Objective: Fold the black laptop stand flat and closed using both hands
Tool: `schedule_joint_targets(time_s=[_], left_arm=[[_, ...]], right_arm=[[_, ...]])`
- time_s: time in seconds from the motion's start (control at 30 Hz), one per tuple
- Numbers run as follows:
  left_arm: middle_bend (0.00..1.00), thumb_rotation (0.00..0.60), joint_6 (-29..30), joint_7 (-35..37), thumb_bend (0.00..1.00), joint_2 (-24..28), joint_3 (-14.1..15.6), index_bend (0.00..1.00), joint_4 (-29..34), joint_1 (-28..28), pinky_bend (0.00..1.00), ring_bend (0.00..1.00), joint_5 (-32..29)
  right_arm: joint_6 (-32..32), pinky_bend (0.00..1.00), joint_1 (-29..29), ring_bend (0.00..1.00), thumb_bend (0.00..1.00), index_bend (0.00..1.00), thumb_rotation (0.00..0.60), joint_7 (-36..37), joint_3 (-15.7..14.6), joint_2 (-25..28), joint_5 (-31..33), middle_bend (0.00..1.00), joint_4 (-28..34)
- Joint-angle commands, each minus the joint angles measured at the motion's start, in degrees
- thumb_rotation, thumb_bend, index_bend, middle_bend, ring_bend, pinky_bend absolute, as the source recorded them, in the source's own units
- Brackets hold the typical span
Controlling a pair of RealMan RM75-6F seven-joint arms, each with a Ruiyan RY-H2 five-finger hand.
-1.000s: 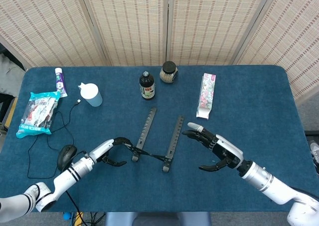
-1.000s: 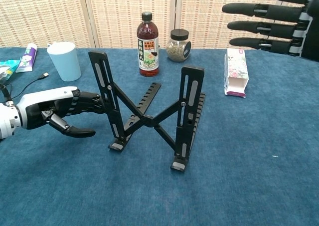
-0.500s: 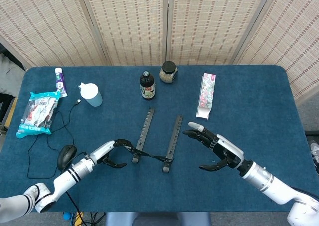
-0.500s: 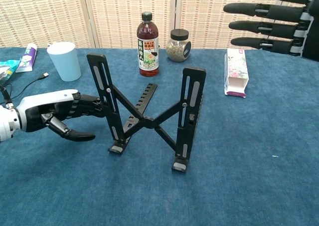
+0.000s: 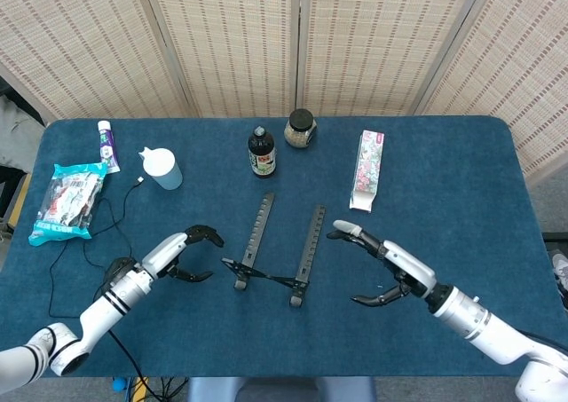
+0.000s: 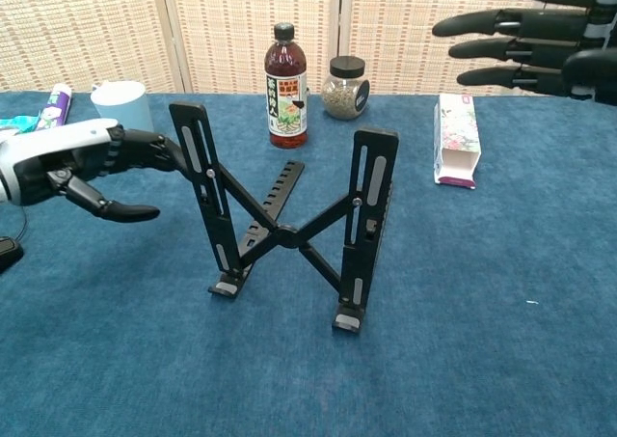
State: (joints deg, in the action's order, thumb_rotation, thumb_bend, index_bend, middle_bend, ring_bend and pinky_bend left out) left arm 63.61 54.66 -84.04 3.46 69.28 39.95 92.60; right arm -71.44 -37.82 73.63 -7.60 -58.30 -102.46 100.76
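The black laptop stand stands unfolded in the middle of the blue table, its two slotted arms raised and crossed by an X brace. My left hand hovers to its left with fingers apart, holding nothing and a small gap away from the stand's left arm. My right hand is spread open to the right of the stand, clear of it.
Behind the stand are a dark bottle, a lidded jar and a white carton. A pale blue cup, a tube, a snack bag, a mouse and its cable lie at the left.
My left hand has let go of the stand's left arm and pulled back to the left and upward. The right hand shifted slightly; the stand stays unfolded.
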Motion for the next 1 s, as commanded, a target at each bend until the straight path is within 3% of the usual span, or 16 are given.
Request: schedule_joint_targets(time_s=[0.03, 0.27, 0.63, 1.0], left_arm=[[0.27, 0.6, 0.99, -4.66, 0.22, 2.99, -0.81, 0.31, 2.77, -1.32, 0.06, 0.13, -1.47], [0.25, 0.6, 2.1, -12.68, 0.22, 6.93, -1.39, 0.29, 6.51, -3.21, 0.06, 0.1, -2.93], [0.2, 0.6, 5.5, -27.48, 0.22, 9.69, -3.34, 0.26, 10.07, -6.55, 0.05, 0.06, -5.21], [0.2, 0.6, 7.31, -31.36, 0.22, 11.01, -4.55, 0.26, 12.07, -8.34, 0.04, 0.06, -5.13]], right_arm=[[4.84, 0.05, -0.62, 0.0, 0.15, 0.0, 0.6, -9.25, 0.0, 2.17, 1.14, 0.11, 3.76], [8.83, 0.05, -1.03, 0.0, 0.11, 0.0, 0.6, -17.54, 1.45, 2.25, 4.82, 0.1, 6.78], [15.21, 0.05, -3.18, 0.0, 0.1, 0.0, 0.6, -25.12, 6.02, -2.97, 12.2, 0.1, 9.53], [19.51, 0.05, -4.79, 0.0, 0.11, 0.0, 0.6, -35.11, 9.81, -8.81, 19.74, 0.1, 9.77]])
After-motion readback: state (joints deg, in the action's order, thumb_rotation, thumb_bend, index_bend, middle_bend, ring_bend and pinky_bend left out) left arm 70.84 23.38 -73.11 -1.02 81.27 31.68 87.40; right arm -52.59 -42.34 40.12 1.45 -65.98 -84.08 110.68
